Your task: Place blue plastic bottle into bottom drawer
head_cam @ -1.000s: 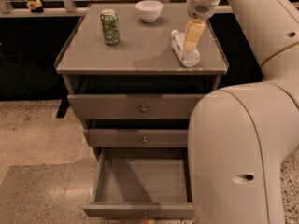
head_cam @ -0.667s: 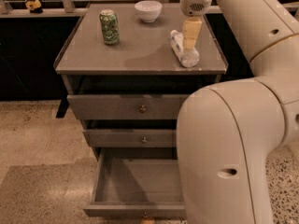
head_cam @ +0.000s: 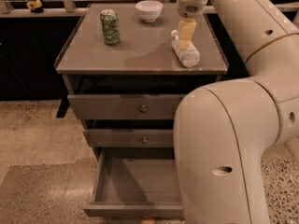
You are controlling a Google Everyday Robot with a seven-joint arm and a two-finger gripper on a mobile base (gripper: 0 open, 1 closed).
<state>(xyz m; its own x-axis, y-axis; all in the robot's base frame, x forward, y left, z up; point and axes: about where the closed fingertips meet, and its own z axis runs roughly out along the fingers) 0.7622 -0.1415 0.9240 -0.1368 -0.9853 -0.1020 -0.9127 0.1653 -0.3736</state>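
Gripper [head_cam: 184, 43] is over the blue plastic bottle [head_cam: 189, 56], which lies on the cabinet top [head_cam: 140, 50]. Can't tell whether it's touching; can't tell its grip state. Bottom drawer [head_cam: 135, 183] open.

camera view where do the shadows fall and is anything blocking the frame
In the camera view a soft shadow darkens the cabinet top left of the blue bottle, with the gripper over that bottle; the open bottom drawer is dim inside; the robot's arm hides the lower right.
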